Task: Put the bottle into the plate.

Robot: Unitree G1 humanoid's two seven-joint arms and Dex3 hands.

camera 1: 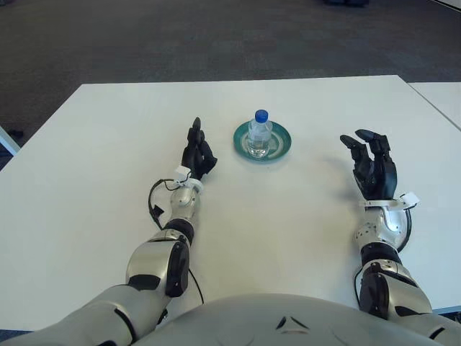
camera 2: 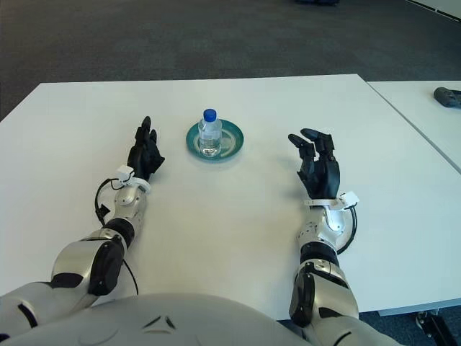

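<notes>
White tabletop (camera 1: 288, 216) filled most of the scene, dark carpet beyond its far edge. Left hand (camera 1: 197, 153) showed left of the plate, apart from it, fingers extended close together and holding nothing. Clear bottle (camera 1: 260, 134) with blue cap stood upright in the green plate (camera 1: 282, 138), near the tabletop's middle. Right hand (camera 1: 373, 169) showed well to the right of the plate, palm turned inward, fingers loosely spread and empty. Second tabletop edge (camera 2: 425, 108) at far right carried a dark object (camera 2: 447, 96).
</notes>
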